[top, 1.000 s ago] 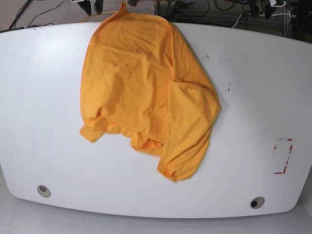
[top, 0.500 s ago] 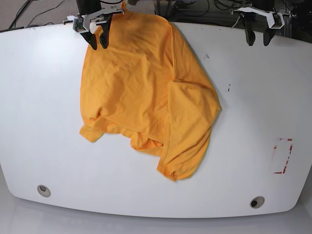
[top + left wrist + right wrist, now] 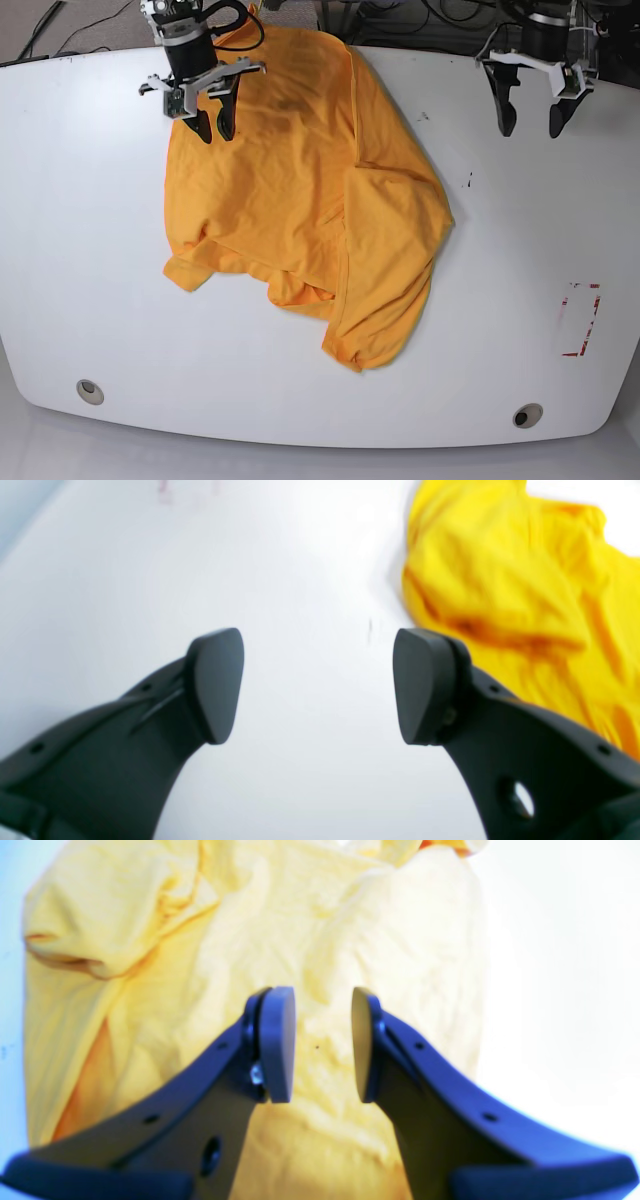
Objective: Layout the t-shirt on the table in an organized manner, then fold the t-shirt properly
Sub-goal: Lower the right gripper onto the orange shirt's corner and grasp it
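We see the t-shirt [image 3: 300, 190] lying crumpled across the middle of the table [image 3: 90, 250], its top edge hanging past the far rim at the upper centre of the base view, one flap folded over toward the lower centre. The right gripper [image 3: 213, 130] hangs at the upper left, over the shirt's upper part, jaws a little apart with nothing between them; its wrist view is washed out, so we cannot tell whether it touches the cloth. The left gripper [image 3: 533, 128] sits at the upper right over bare tabletop, jaws spread wide, well clear of the shirt.
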Robot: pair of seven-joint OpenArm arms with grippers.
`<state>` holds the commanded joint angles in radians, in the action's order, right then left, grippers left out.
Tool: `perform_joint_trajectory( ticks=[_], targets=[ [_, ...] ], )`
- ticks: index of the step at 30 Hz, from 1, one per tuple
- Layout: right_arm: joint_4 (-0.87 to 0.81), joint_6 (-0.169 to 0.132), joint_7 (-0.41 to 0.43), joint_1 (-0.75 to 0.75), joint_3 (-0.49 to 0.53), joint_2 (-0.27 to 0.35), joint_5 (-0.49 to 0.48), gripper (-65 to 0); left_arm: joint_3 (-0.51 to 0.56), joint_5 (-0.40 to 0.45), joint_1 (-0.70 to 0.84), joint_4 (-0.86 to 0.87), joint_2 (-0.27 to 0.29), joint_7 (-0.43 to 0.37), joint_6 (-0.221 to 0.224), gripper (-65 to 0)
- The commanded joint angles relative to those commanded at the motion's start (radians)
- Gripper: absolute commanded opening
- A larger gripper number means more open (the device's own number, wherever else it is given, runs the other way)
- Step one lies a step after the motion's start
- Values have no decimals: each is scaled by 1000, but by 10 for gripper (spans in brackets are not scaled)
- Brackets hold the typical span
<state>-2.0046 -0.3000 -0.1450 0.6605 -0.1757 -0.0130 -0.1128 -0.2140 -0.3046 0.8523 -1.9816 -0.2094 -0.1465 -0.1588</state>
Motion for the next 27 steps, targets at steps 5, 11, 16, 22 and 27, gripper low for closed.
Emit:
perform_joint_trajectory(
  ticks=[5,11,16,22,27],
  targets=[
    [3,2,-89,-87,-2,-5,2,-465,63,0,-48,-2,-44,3,0,-211],
    [5,3,-213,-206,-17,-2,2,-404,68,2,-60,-2,-44,3,0,-211],
    [11,3,-301,-322,-98,-6,2,-208,71,2,-58,-2,-44,3,0,-211],
    [124,0,-310,-456,-150,26,2,-111,68,2,-55,2,-44,3,0,-211],
    [296,-6,-310,-554,-158,86,-6,-111,68,2,-52,3,-41,3,0,-214]
  ],
)
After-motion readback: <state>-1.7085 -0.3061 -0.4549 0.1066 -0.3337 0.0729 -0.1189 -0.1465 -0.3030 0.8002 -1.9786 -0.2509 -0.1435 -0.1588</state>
